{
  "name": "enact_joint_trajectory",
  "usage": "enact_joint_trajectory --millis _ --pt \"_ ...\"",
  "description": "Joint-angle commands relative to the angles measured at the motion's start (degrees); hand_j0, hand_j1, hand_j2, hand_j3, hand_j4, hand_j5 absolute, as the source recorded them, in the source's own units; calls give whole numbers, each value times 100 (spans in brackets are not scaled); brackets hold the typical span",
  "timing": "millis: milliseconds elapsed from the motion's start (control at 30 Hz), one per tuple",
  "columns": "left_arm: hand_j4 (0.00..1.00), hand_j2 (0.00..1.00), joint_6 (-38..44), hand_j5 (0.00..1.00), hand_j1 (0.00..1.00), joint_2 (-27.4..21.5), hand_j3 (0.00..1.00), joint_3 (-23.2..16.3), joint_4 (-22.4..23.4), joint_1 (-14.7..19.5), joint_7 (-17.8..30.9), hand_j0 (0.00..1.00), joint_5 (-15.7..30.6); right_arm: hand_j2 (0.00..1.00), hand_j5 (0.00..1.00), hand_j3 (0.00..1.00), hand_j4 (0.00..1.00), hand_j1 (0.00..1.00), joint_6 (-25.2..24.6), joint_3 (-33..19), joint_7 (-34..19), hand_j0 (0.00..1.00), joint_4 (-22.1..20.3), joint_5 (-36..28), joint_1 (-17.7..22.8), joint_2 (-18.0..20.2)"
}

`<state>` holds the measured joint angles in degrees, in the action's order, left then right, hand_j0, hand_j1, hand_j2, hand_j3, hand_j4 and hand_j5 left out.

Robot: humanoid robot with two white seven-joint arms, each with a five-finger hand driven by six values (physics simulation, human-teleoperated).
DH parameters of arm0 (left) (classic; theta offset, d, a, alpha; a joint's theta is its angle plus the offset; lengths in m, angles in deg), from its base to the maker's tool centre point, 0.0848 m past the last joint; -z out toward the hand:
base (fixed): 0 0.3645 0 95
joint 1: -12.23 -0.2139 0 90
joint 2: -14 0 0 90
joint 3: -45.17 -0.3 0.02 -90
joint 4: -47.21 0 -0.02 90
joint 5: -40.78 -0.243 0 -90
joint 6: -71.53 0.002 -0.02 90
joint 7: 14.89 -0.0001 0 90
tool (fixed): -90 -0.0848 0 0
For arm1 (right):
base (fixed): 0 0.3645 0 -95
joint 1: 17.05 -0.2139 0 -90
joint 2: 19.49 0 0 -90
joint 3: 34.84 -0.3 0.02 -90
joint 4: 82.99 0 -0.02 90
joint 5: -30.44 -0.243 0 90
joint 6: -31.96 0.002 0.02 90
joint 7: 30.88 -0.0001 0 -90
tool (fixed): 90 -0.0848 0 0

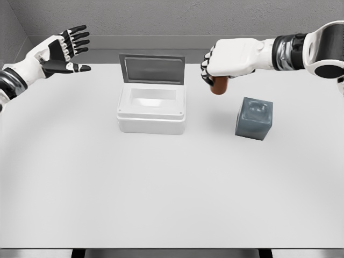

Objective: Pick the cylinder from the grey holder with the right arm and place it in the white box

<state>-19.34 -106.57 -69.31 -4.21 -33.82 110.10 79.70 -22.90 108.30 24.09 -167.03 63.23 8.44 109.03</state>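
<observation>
A brown-orange cylinder (219,86) hangs in the air, with my right hand (217,72) shut on its upper part. It is held between the white box (152,110) and the grey holder (254,118), above the table and slightly left of the holder. The white box stands open at centre, its grey lid (152,68) tilted up at the back. The grey holder is a dark cube on the right with an empty hollow on top. My left hand (64,51) floats at the far left with fingers spread, holding nothing.
The white table (161,188) stretches wide in front of the box and holder. A grey wall runs behind the table's far edge.
</observation>
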Motion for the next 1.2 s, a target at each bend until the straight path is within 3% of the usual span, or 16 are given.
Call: enact_joint_trajectory --millis 0,533,800,1167 --pt "100 100 0 100 100 33 100 5 -8 0 0 100 27 42 42 42 42 42 -14 -5 3 42 99 -10 0 -153" --pt "100 100 0 100 100 33 100 5 -34 9 0 100 27 42 42 42 42 42 -14 -5 3 42 424 -1 -114 -689" --pt "100 100 0 100 100 33 100 5 -34 9 0 100 27 42 42 42 42 42 -14 -5 3 42 873 60 -176 -1076" --pt "100 100 0 100 100 24 100 5 -34 9 0 100 27 42 42 42 42 42 -14 21 3 42 873 60 -202 -1234"
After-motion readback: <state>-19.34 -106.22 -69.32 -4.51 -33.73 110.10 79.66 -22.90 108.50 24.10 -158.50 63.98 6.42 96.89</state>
